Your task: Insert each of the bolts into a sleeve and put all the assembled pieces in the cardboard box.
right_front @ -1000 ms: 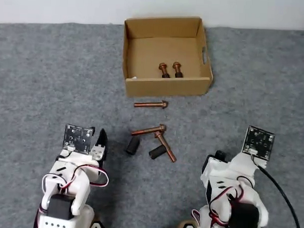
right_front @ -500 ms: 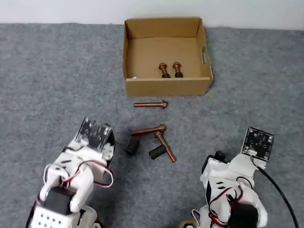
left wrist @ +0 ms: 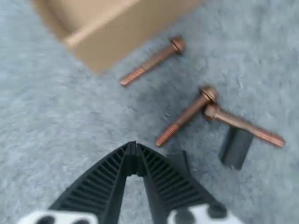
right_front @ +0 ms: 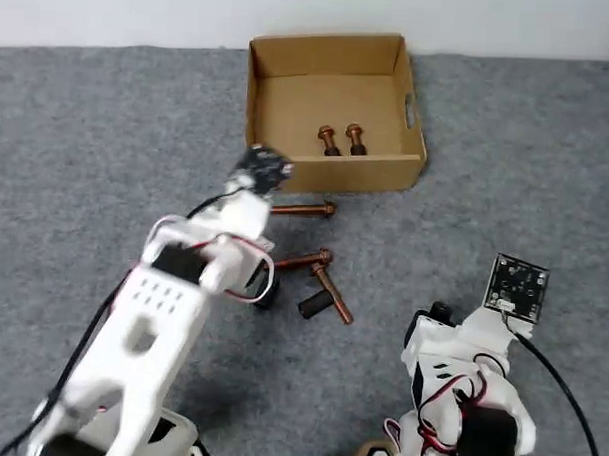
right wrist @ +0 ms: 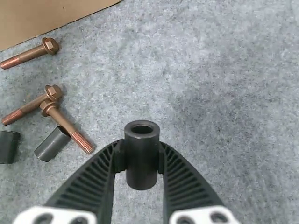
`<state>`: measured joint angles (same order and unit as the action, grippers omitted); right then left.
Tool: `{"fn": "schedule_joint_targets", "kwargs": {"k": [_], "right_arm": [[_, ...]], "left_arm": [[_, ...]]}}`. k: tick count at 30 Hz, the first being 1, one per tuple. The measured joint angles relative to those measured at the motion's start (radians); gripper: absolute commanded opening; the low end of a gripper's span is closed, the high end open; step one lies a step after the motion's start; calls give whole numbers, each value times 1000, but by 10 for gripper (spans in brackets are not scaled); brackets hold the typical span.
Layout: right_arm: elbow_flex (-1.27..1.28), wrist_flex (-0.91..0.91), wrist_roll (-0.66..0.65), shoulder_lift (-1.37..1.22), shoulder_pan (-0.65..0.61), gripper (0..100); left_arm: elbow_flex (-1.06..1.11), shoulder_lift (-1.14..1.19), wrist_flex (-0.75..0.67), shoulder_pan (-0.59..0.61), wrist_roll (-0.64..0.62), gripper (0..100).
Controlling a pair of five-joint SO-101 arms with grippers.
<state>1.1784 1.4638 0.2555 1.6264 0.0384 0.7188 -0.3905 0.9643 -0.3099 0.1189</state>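
Observation:
Three loose copper bolts [right_front: 300,209] [right_front: 296,259] [right_front: 330,292] lie in front of the cardboard box [right_front: 331,175]. A black sleeve [right_front: 317,305] rests against the nearest bolt. Inside the box are two assembled pieces [right_front: 330,141] [right_front: 356,140]. My left arm [right_front: 209,250] stretches over the bolts. Its gripper [left wrist: 136,148] is shut and empty, hanging just above a second sleeve [left wrist: 181,164] that it partly hides. My right gripper [right wrist: 140,150] stays at the near right, shut on a third black sleeve [right wrist: 141,135] held upright, its bore facing the camera.
Grey carpet covers the table. The box stands at the far middle, with a handle slot [right_front: 410,113] in its right wall. The right arm [right_front: 469,379] sits low at the near right; open carpet lies to the left and right of the bolts.
My left arm has swung from the near left forward and to the right, now over the bolts and sleeve. The right arm and the loose parts have not moved.

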Motion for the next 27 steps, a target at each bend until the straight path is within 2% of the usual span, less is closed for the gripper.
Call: {"fn": "schedule_joint_targets", "kwargs": {"k": [6, 12, 19, 27], "right_arm": [[0, 0, 0, 0, 0, 8], [0, 0, 0, 0, 0, 8], [0, 0, 0, 0, 0, 8], [0, 0, 0, 0, 0, 8]], "left_arm": [[-282, 364, 181, -75, 193, 9], [-612, 697, 364, -95, 267, 90], [-968, 1010, 529, -83, 338, 91], [-1278, 1249, 624, -86, 354, 91]]}}
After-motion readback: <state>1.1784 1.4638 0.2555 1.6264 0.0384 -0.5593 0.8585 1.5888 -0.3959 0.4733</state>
